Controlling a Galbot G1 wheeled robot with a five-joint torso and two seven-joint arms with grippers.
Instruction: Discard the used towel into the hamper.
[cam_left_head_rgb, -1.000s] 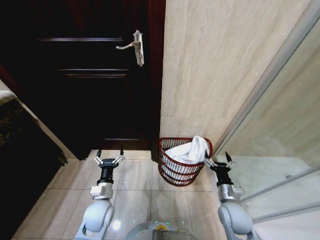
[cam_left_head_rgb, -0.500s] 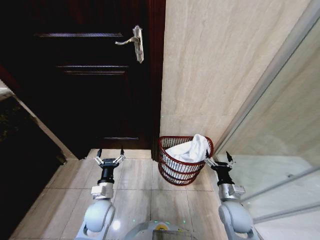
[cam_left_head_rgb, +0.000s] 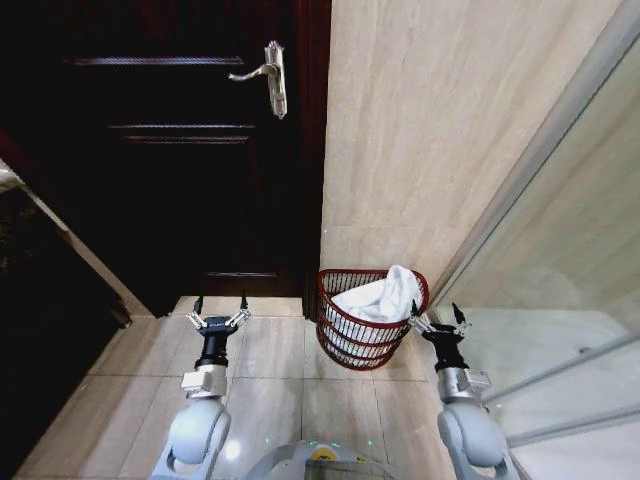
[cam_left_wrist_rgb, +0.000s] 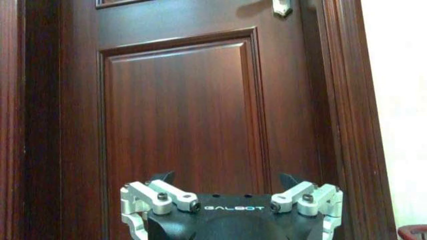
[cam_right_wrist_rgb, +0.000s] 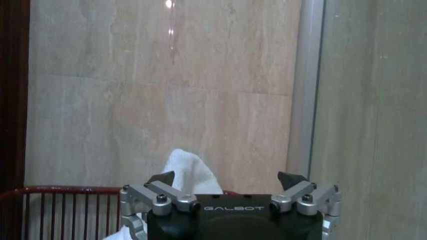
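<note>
The hamper (cam_left_head_rgb: 350, 345), a small round reddish-brown wire basket, stands on the tiled floor against the beige wall. The white towel (cam_left_head_rgb: 382, 297) lies bunched inside it, one fold rising above the rim. In the right wrist view the towel (cam_right_wrist_rgb: 189, 171) peaks above the hamper rim (cam_right_wrist_rgb: 60, 190). My right gripper (cam_left_head_rgb: 439, 318) is open and empty just right of the hamper. Well to the hamper's left, my left gripper (cam_left_head_rgb: 220, 308) is held low over the floor, open and empty, and in the left wrist view the left gripper (cam_left_wrist_rgb: 227, 178) faces the door.
A dark wooden door (cam_left_head_rgb: 190, 160) with a metal lever handle (cam_left_head_rgb: 262, 75) stands behind on the left. A glass shower partition (cam_left_head_rgb: 560, 200) with a metal frame runs along the right. Beige floor tiles (cam_left_head_rgb: 270, 350) lie open between the two arms.
The whole head view has shifted slightly, so door handle and hamper sit a little higher in the picture. Both grippers hold their pose and the towel stays in the hamper.
</note>
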